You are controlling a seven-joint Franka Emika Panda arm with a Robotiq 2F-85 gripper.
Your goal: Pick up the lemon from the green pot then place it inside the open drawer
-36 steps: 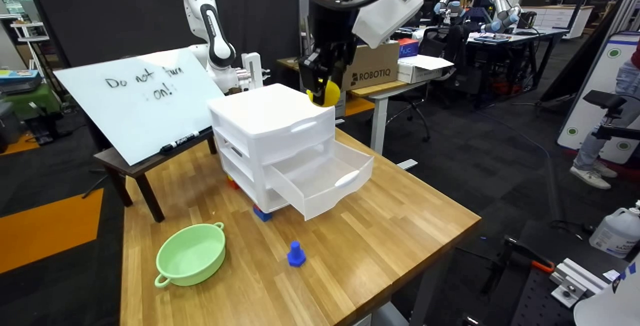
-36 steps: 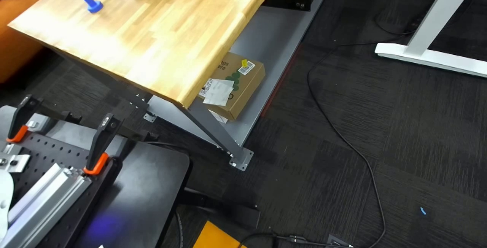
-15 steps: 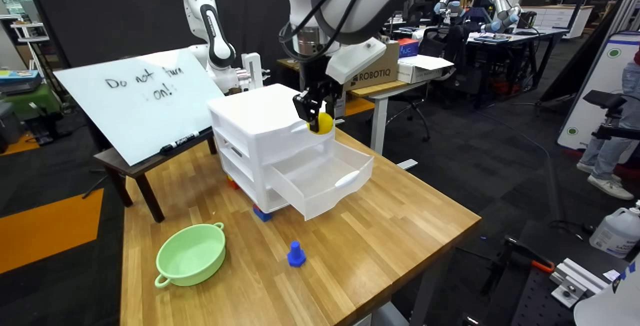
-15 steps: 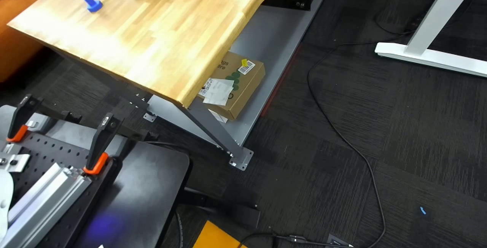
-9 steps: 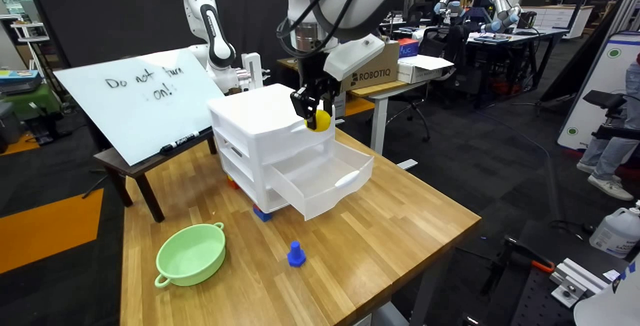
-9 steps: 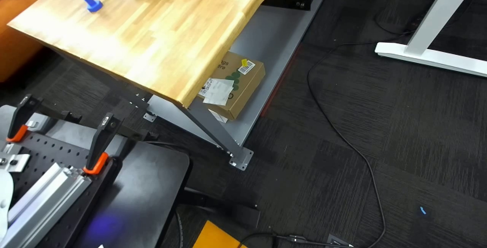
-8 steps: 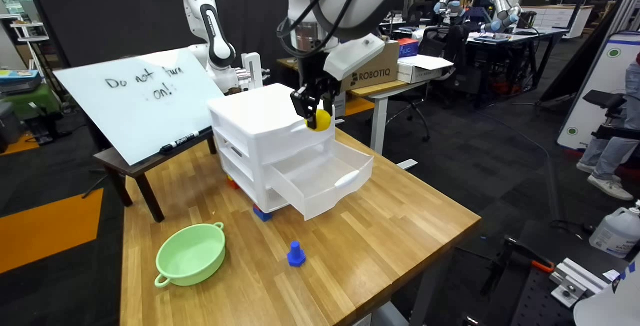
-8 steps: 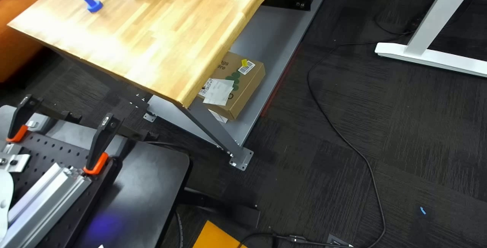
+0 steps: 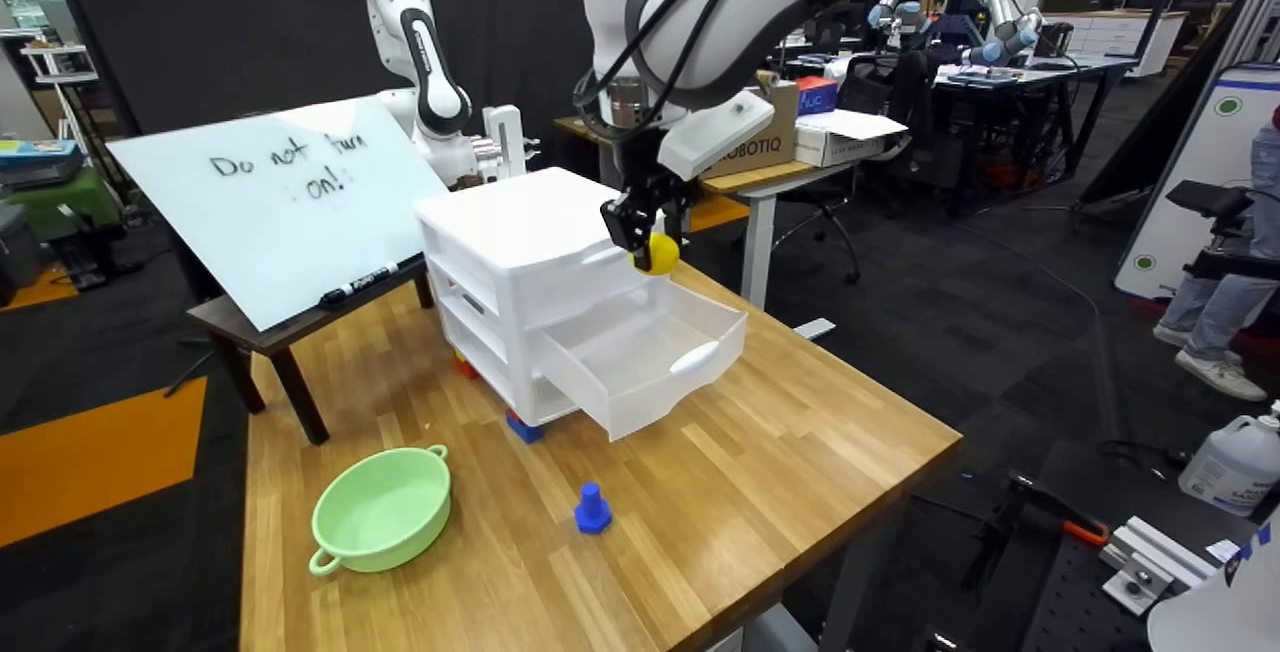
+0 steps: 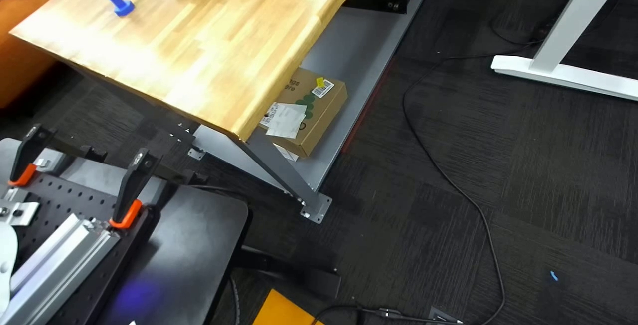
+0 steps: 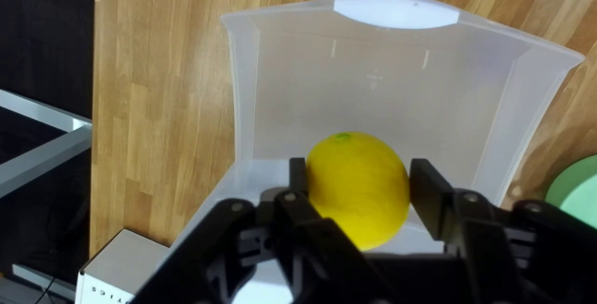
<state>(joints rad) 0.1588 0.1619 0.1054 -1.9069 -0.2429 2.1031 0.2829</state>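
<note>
Lemon [image 9: 660,256] pinched between two jaws of gripper [image 11: 358,178], up above open drawer [image 9: 650,404]. Green pot [image 9: 380,510] sits on wooden table [image 9: 780,452], blue peg [image 9: 592,512] nearby.

"Where's each camera?"

"In an exterior view, set back, slanting down across the brown flat wooden tabletop [image 9: 740,492]; the round light-green plastic-looking pot [image 9: 385,517] at eight o'clock."

"Steeper?"

"In an exterior view, high over the tabletop's end and flat dark-grey carpet [image 10: 423,245], pot at ten."

"Nearest?"

"The wrist view, down into the wide translucent plastic drawer [image 11: 368,103], pot at three. All share pot and tabletop."
</note>
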